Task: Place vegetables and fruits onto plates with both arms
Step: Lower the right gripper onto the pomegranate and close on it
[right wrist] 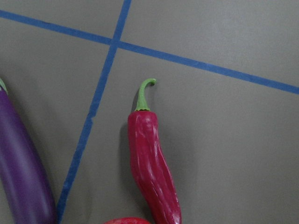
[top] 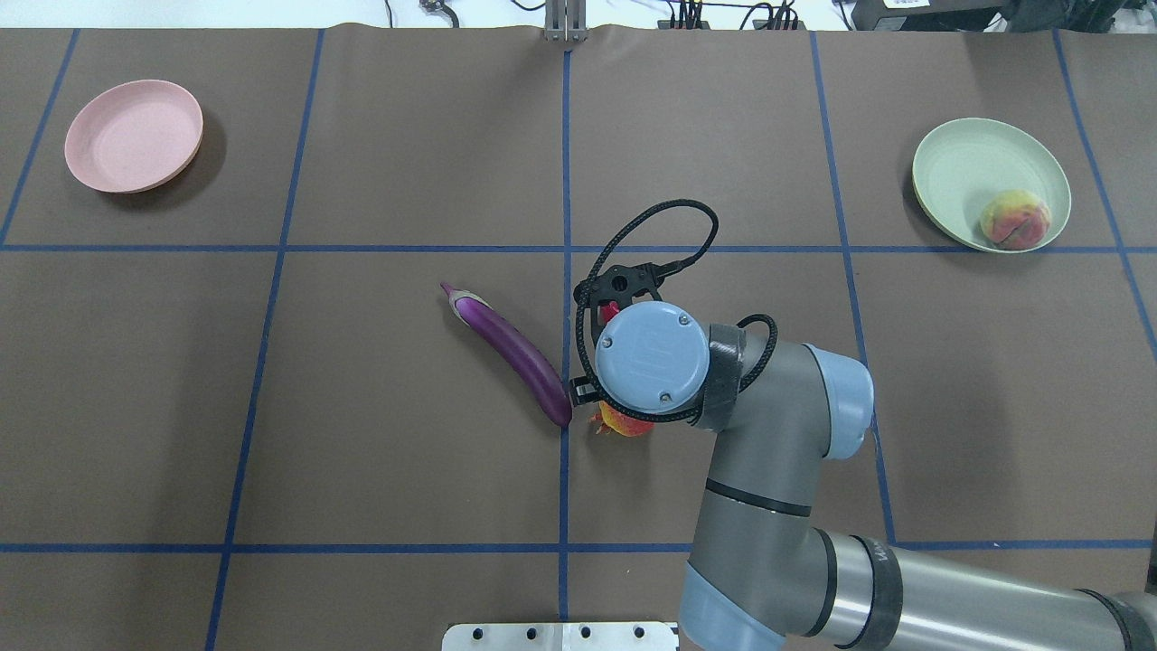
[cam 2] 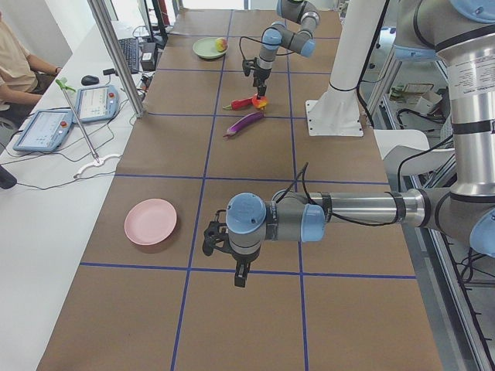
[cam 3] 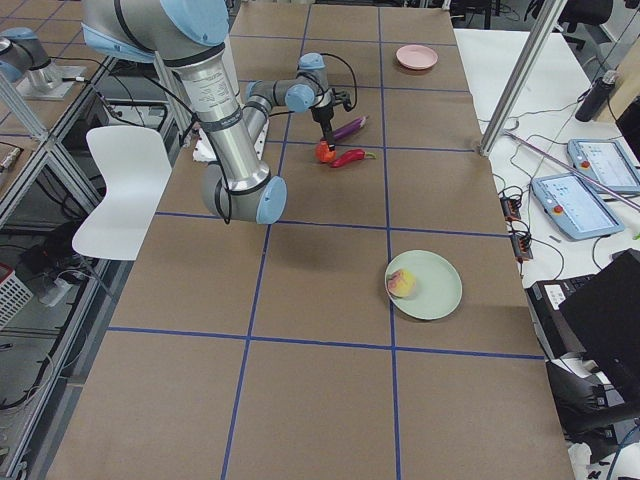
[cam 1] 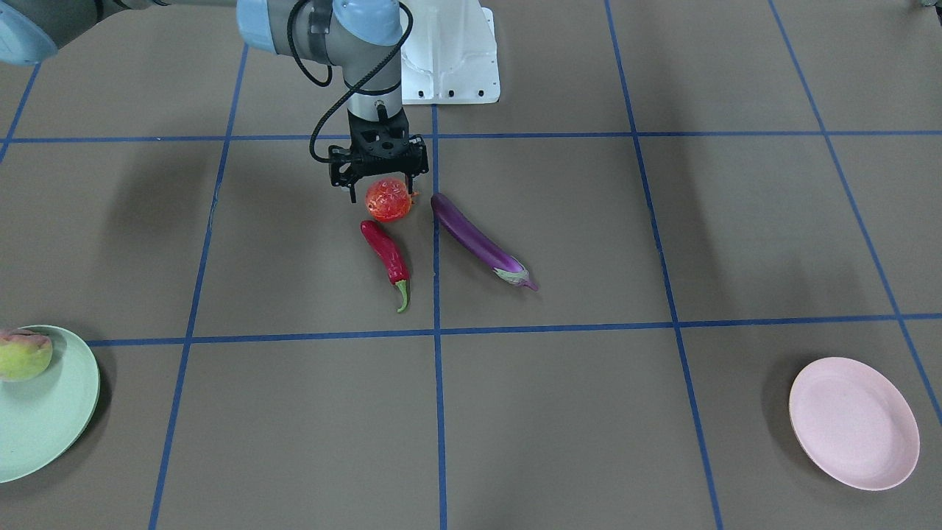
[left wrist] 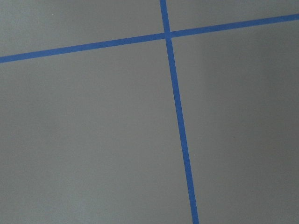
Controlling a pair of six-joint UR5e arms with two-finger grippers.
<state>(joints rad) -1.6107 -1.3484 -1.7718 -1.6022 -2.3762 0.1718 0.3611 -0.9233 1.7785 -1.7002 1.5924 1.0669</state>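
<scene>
Exterior front-facing view: the pomegranate (cam 1: 388, 200) sits on the brown table (cam 1: 574, 412) directly beneath the right gripper (cam 1: 380, 185), which points straight down with its jaws spread wide, one finger on each side of the fruit's upper half. Whether the fingers touch its skin I cannot tell. The gripper has nothing lifted.

Just past the gripper, on the side away from the robot's base, lies the chili (cam 1: 386, 254), its thick end near the pomegranate and its curved green stem pointing farther away. The right wrist view shows it from above, with the rim of the pomegranate at the bottom edge.

On the gripper's left is the eggplant (cam 1: 475, 239), lying at a slant across a blue tape line (cam 1: 437, 412), its near tip just beside the pomegranate and its cap farther out.

Well apart on the gripper's right is the green plate (cam 1: 51, 412), with the peach (cam 1: 23, 355) resting inside near its rim. Well apart on the gripper's left is the pink plate (cam 1: 854, 423).

The left gripper (cam 2: 240, 270) hangs over bare table near the pink plate. Its jaws are apart.
</scene>
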